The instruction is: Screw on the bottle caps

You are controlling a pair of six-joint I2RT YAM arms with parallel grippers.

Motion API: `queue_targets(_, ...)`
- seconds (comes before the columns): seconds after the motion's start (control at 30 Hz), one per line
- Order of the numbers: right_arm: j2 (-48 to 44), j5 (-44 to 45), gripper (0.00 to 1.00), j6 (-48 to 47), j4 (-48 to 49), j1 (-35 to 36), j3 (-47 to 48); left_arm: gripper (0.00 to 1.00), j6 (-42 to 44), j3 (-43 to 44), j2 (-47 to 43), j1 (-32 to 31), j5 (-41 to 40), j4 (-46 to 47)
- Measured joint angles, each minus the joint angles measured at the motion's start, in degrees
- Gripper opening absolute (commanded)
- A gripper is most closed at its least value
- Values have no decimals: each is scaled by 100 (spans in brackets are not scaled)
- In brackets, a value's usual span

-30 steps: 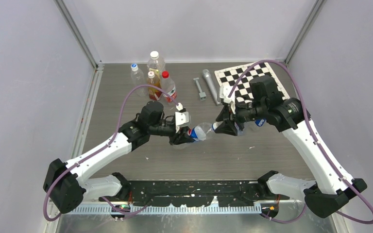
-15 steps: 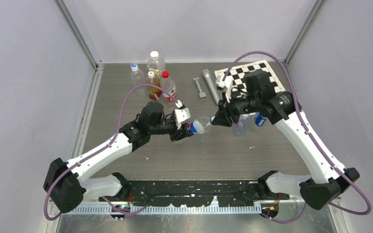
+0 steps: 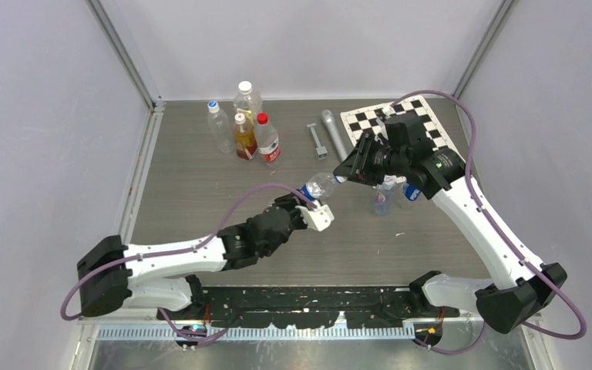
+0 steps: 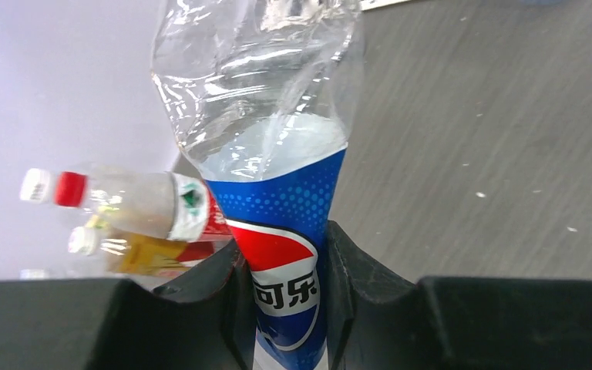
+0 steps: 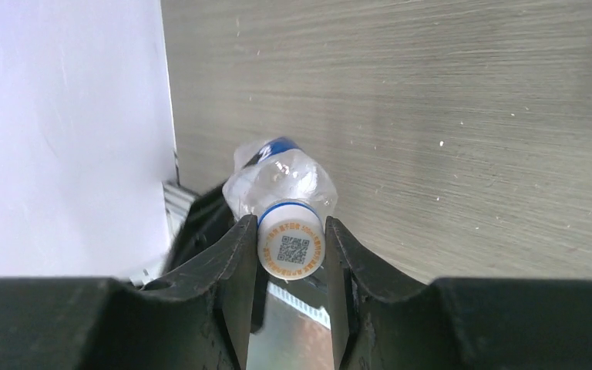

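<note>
My left gripper (image 4: 285, 235) is shut on the Pepsi-style bottle (image 4: 289, 270) at its blue label, and the crumpled clear body (image 4: 262, 77) sticks out past the fingers. From above, this bottle (image 3: 320, 185) is held over the table's middle, between the left gripper (image 3: 304, 204) and the right gripper (image 3: 342, 173). The right gripper (image 5: 291, 235) is shut on a white bottle cap (image 5: 291, 248) with a blue ring and a printed code, sitting at the bottle's neck (image 5: 277, 181). Two more small clear bottles, one nearly plain (image 3: 381, 202) and one blue-labelled (image 3: 410, 191), stand under the right arm.
At the back left stand a blue-capped bottle (image 3: 217, 123), a white-capped bottle (image 3: 247, 96), an amber-liquid bottle (image 3: 240, 135) and a red-capped bottle (image 3: 267, 140). A small metal tool (image 3: 316, 140), a grey cylinder (image 3: 333, 135) and a checkerboard (image 3: 401, 123) lie at the back right.
The left arm has swung round and now reaches the bottle from the near side, turning it to point back-right. The right gripper moved back with it and closed on the cap.
</note>
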Motion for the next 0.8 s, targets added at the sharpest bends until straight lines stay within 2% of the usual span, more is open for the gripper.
queue_targets(0.03,-44,116,1,262,55,-20,-87,0,245,-20,136,-146,-323,197)
queue_targets(0.1,-70,319,14,612,107,-48,-170,0,564,-31,387,-343,-833,544)
queue_targets(0.13,-68,400,30,730,138,-55,-179,0,675,-37,466,-382,-1005,688)
queue_targets(0.17,-66,437,39,778,179,-55,-179,0,710,-39,485,-391,-1102,752)
queue_targets(0.2,-68,461,53,780,229,-52,-177,0,728,-39,479,-389,-1156,791)
queue_targets(0.23,-74,481,59,748,273,-46,-160,0,706,-39,444,-374,-1172,804)
queue_targets(0.27,-87,485,68,678,293,-37,-133,0,662,-39,400,-356,-1147,789)
queue_targets(0.33,-98,560,76,391,332,4,-66,0,540,-39,199,-271,-789,752)
queue_targets(0.43,-181,566,81,-339,393,37,48,0,151,-35,-269,-28,-122,522)
queue_targets(0.53,-433,431,82,-1220,505,48,127,0,-304,-35,-660,518,789,153)
queue_targets(0.7,-1099,-157,82,-2736,599,50,164,0,-1008,-35,-881,1390,2350,-474)
queue_targets(0.8,-1338,-474,82,-3176,693,55,164,0,-1340,-35,-883,1681,2968,-691)
